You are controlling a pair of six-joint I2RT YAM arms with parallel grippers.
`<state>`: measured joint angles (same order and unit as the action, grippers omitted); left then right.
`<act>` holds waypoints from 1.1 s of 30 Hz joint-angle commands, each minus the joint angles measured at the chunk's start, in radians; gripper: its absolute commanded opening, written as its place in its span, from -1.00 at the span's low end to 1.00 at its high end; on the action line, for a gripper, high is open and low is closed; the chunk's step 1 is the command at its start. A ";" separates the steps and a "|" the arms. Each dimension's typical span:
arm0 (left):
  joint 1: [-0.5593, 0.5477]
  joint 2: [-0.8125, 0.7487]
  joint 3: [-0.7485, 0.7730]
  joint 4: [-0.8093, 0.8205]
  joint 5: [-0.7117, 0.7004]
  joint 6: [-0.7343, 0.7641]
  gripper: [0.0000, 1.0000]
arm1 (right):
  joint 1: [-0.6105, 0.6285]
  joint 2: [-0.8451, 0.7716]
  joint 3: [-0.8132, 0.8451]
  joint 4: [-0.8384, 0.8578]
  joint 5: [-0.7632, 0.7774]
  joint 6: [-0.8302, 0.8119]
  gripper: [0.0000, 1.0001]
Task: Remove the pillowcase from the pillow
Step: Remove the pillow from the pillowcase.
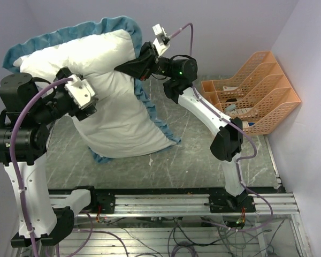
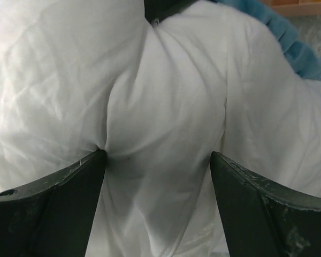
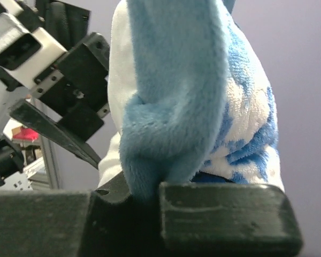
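Note:
The plump white pillow [image 1: 117,112] is lifted at the left of the table, its lower end resting on the surface. The pillowcase [image 1: 48,37] shows as a teal ruffle behind the pillow's top and down its right side. My left gripper [image 1: 92,106] presses into the pillow's left face; in the left wrist view its jaws [image 2: 156,158] stand wide apart with a fold of white pillow [image 2: 160,96] squeezed between them. My right gripper [image 1: 127,67] is shut on the pillowcase's teal ruffle [image 3: 171,80] at the top right, and a blotchy blue-and-white print shows beside it.
An orange file rack [image 1: 251,91] stands at the back right against the wall. The dark marbled tabletop [image 1: 203,160] lies between it and the pillow. An aluminium rail [image 1: 166,201] runs along the near edge. The left gripper body [image 3: 59,80] shows close to the right gripper.

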<state>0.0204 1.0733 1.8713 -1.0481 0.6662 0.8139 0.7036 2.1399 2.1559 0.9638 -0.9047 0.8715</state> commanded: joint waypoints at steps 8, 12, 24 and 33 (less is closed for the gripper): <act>-0.005 -0.074 -0.209 0.096 -0.006 0.144 -0.15 | 0.050 -0.147 -0.124 0.123 -0.130 0.018 -1.00; -0.005 -0.118 -0.242 0.201 0.014 0.073 -0.79 | 0.045 -0.205 -0.180 -0.046 -0.049 -0.109 -0.90; -0.005 -0.138 -0.107 0.140 -0.008 -0.245 -0.86 | 0.171 -0.784 -0.846 -0.381 1.057 -0.630 0.87; -0.005 -0.179 -0.209 0.155 0.140 -0.538 -0.86 | 0.554 -0.908 -1.073 -0.360 1.456 -0.779 0.62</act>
<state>0.0204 0.9154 1.6966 -0.9268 0.6899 0.4480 1.1690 1.2026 1.1103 0.6025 0.3298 0.1757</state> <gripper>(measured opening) 0.091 0.833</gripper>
